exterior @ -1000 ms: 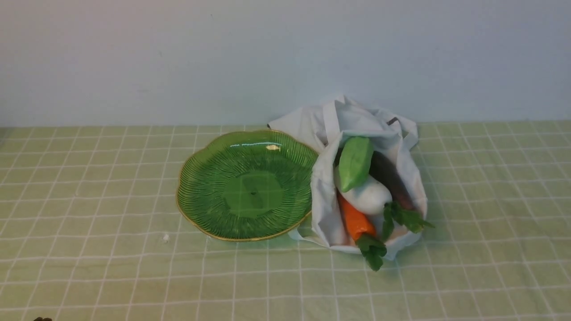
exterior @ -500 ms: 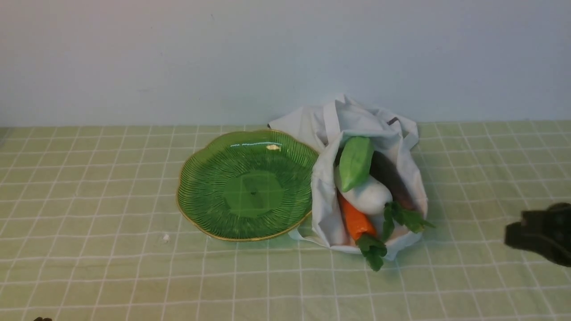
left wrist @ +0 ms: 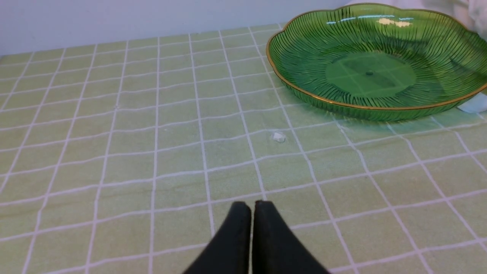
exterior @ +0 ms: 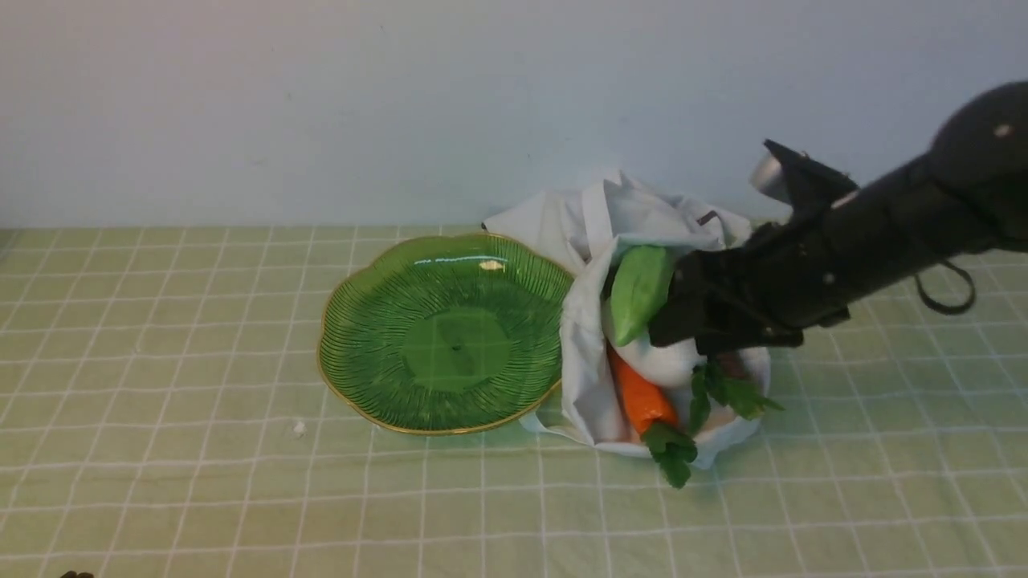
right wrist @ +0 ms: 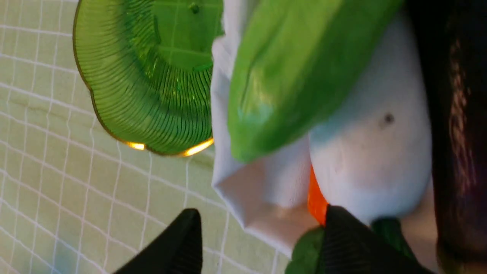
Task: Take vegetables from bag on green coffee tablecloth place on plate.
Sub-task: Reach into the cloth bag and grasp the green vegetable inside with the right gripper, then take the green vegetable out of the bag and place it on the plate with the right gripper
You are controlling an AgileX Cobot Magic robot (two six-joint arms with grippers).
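Right pincer point(right wrist: 262, 213) jaws apart over bag point(exterior: 586, 369) mouth; left pincer point(left wrist: 251, 207) pressed together, low over tablecloth point(left wrist: 114, 152). Gourd point(exterior: 640, 293), radish point(exterior: 662, 357), carrot point(exterior: 638, 397) in bag, plate point(exterior: 361, 321) bare beside it. Risk: finger snags cloth, drags bag into plate; smooth gourd may squirt from grip

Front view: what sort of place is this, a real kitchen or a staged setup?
Probably a staged tabletop, not a kitchen: a checked tablecloth against a bare wall, with a plate and a bag of toy-looking vegetables on it.

Eggplant point(right wrist: 456, 125) mostly behind right arm point(exterior: 851, 241)
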